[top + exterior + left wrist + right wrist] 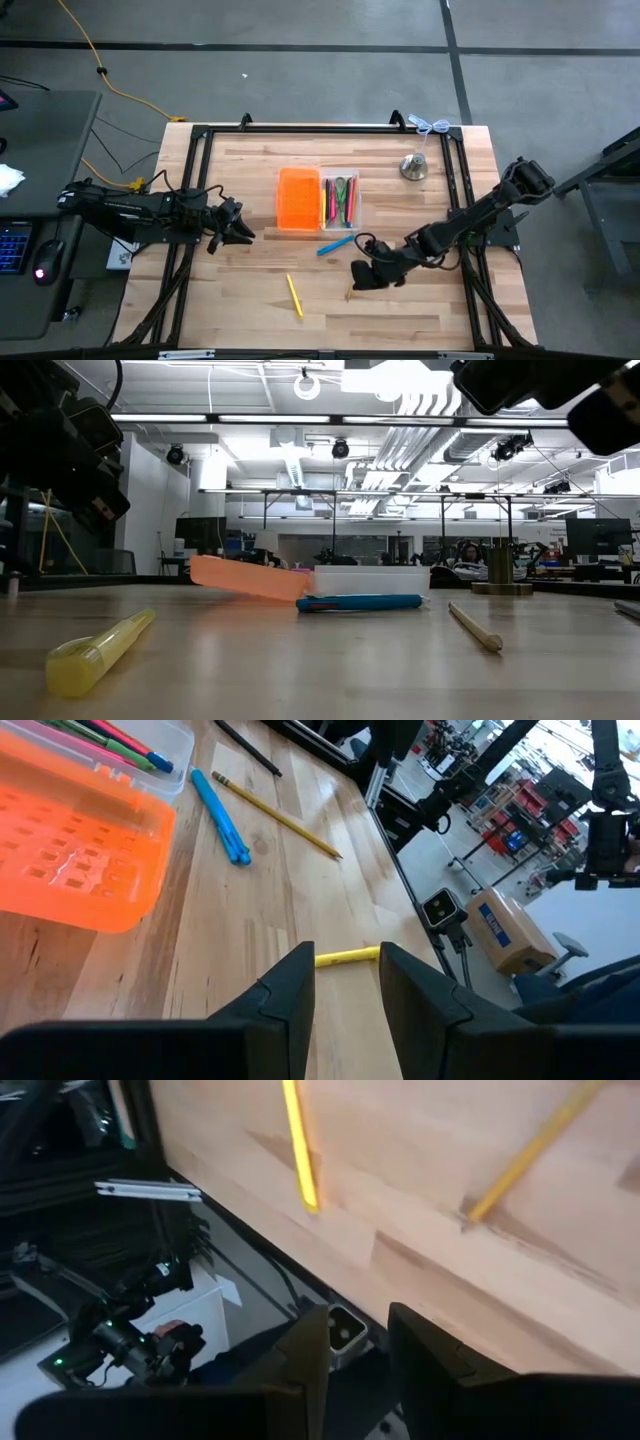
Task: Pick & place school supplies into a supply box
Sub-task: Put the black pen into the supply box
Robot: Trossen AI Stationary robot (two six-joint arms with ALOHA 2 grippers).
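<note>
While both my grippers, left (243, 234) and right (358, 277), hover part-open and empty, a blue pen (336, 244) lies beside the supply box (300, 199), a silver bell (413, 167) well apart.

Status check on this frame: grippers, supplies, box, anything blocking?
Left gripper open, empty, beside supply box. Right gripper open, empty, above pencil. Blue marker, yellow highlighter also outside the box. Nothing blocking.
</note>
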